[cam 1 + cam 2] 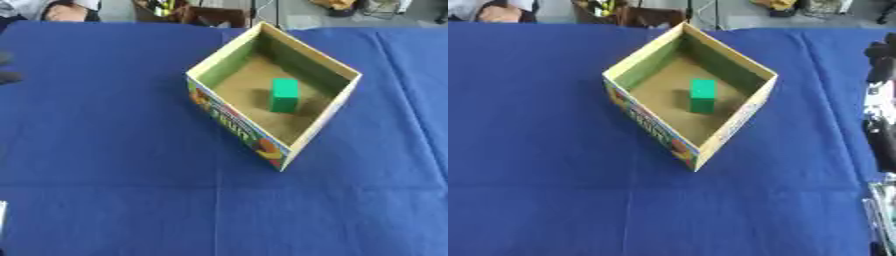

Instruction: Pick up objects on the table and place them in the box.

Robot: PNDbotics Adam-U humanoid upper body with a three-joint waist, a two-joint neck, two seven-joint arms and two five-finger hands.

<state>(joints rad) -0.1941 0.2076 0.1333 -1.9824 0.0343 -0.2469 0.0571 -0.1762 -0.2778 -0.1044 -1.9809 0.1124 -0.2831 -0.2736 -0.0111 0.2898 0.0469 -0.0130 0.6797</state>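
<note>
Inside box (234, 127), green block (283, 94), apparently upright, blue tablecloth (105, 150)

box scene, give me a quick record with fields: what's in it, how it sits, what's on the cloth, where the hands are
box: open cardboard box, printed outer wall, turned corner-on to the camera
inside box: one green block, standing on the box floor, near the middle
surface: blue cloth, no other loose objects visible on it
right hand: dark arm and hand at the right edge of the right eye view, fingers unclear
left hand: dark blur at left edge, hand not made out
</note>
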